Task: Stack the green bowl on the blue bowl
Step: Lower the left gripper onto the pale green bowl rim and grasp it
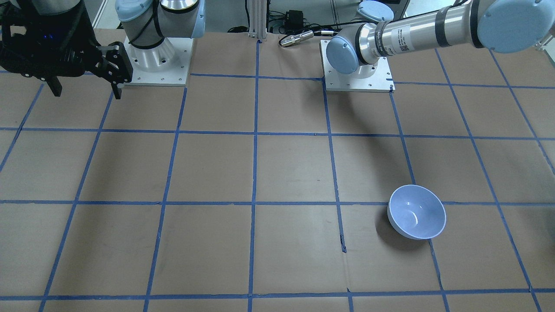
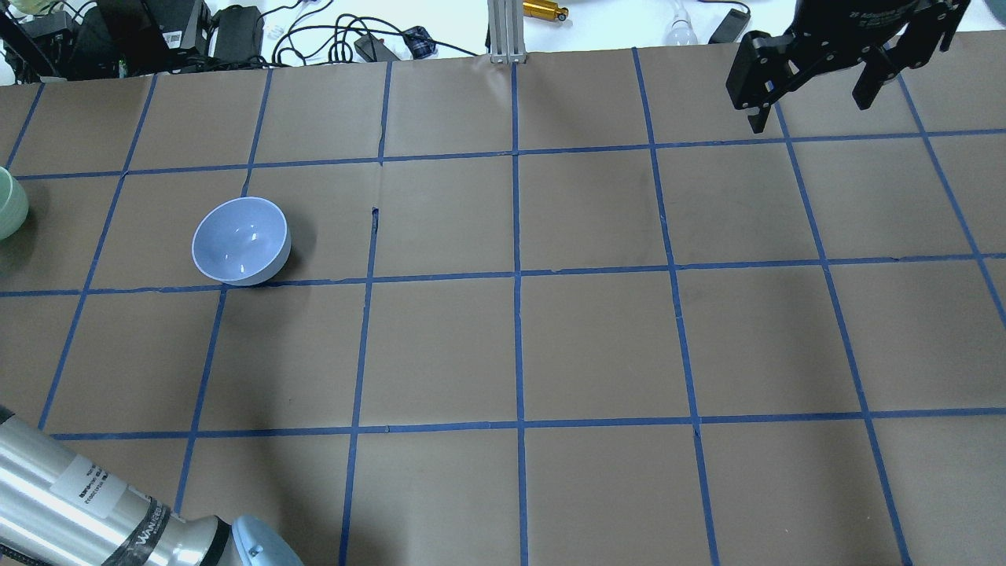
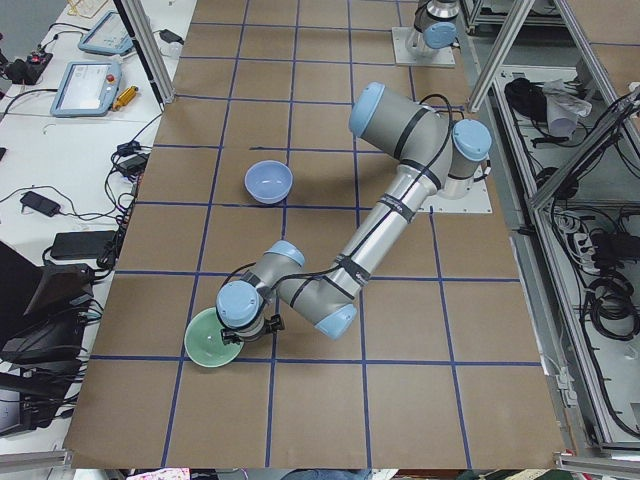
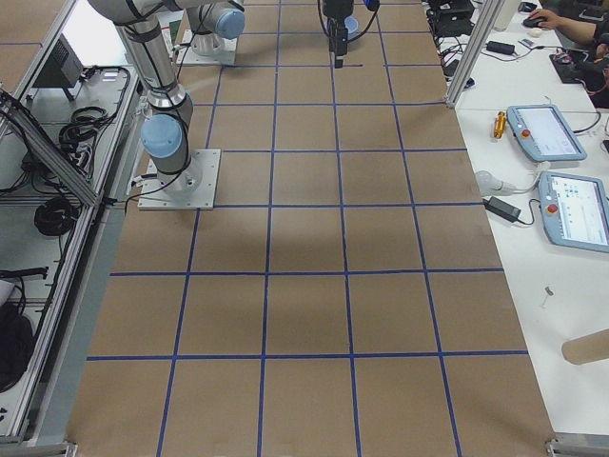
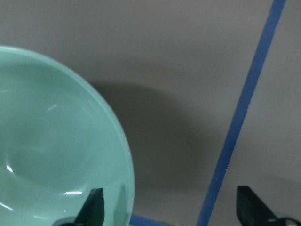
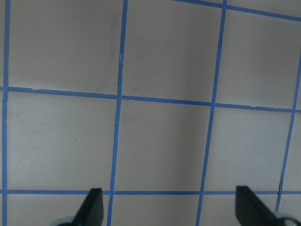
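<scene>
The green bowl (image 5: pixel 47 150) is at the table's far left end; it also shows in the exterior left view (image 3: pixel 208 347) and, cut by the frame edge, in the overhead view (image 2: pixel 9 206). My left gripper (image 5: pixel 171 209) is open over it, with the bowl's rim between the two fingers: one finger over the inside, one outside. The blue bowl (image 2: pixel 240 240) stands upright and empty, apart from the green one; it also shows in the front-facing view (image 1: pixel 416 211). My right gripper (image 2: pixel 809 110) is open and empty, held high over the far right of the table.
Brown table with a blue tape grid. The arm bases (image 1: pixel 156 60) (image 1: pixel 357 69) stand at the robot's side. An aluminium post (image 2: pixel 503 31) and cables lie at the far edge. Teach pendants (image 3: pixel 85 88) sit on the side bench.
</scene>
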You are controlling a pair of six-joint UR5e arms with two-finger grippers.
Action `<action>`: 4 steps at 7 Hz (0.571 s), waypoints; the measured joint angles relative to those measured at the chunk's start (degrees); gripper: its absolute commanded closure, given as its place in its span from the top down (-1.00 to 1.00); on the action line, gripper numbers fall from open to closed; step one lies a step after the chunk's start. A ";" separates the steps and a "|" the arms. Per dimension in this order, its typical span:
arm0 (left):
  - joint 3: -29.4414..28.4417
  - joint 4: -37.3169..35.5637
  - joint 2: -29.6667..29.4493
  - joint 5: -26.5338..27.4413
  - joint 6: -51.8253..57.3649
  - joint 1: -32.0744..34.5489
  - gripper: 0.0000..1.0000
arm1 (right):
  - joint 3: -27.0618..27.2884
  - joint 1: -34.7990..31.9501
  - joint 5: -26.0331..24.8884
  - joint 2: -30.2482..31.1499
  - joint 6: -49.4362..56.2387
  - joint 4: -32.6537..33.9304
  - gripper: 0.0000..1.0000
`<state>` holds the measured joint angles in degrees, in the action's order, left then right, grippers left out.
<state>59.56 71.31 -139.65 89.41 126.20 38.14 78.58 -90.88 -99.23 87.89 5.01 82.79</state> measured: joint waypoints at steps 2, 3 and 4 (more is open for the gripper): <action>-0.05 -0.57 -0.08 0.76 -0.11 0.28 0.99 | 0.00 0.00 0.00 0.00 0.00 0.00 1.00; -0.06 -0.72 -0.12 0.82 -0.15 0.67 0.94 | 0.00 0.00 0.00 0.00 0.00 0.00 1.00; -0.06 -1.17 -0.24 0.82 -0.07 1.15 0.78 | 0.00 0.00 0.00 0.00 0.00 0.00 1.00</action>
<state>59.50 70.14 -139.89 90.23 126.13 39.29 78.57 -90.88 -99.23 87.89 5.01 82.79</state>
